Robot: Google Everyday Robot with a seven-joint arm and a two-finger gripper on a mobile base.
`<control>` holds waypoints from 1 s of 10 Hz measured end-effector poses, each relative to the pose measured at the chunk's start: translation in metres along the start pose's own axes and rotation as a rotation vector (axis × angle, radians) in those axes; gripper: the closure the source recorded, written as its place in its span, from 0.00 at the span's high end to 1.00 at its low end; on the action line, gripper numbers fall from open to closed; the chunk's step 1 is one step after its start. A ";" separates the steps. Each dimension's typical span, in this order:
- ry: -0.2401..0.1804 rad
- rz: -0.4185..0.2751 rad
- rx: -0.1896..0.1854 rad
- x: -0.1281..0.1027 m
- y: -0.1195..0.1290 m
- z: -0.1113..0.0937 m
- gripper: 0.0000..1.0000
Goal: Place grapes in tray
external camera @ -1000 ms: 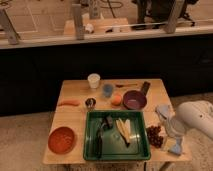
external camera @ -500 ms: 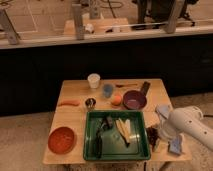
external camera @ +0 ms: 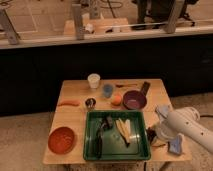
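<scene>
The dark green tray (external camera: 91,150) stands at the front middle of the wooden table. It holds pale banana-like pieces (external camera: 123,129) and a dark utensil (external camera: 100,136). The grapes (external camera: 150,135) show only as a dark patch just right of the tray's right rim, mostly covered by my arm. My gripper (external camera: 156,134) reaches in from the right and sits down over the grapes, beside the tray's right rim.
An orange-red bowl (external camera: 62,139) stands at front left. A purple bowl (external camera: 134,100), an orange fruit (external camera: 116,100), a blue cup (external camera: 107,90), a white cup (external camera: 93,80), a small metal cup (external camera: 90,103) and a carrot (external camera: 69,103) lie behind the tray. A blue cloth (external camera: 176,145) lies at front right.
My arm has moved left and down from the table's right edge onto the grapes, which are now mostly covered. Nothing else has moved.
</scene>
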 end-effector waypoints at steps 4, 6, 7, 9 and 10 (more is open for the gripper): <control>0.030 0.048 0.021 0.025 -0.011 -0.012 0.00; 0.044 0.103 0.039 0.052 -0.019 -0.039 0.00; 0.038 0.120 0.048 0.055 -0.022 -0.051 0.00; -0.001 0.137 0.071 0.051 -0.030 -0.092 0.00; -0.045 0.135 0.082 0.044 -0.032 -0.116 0.00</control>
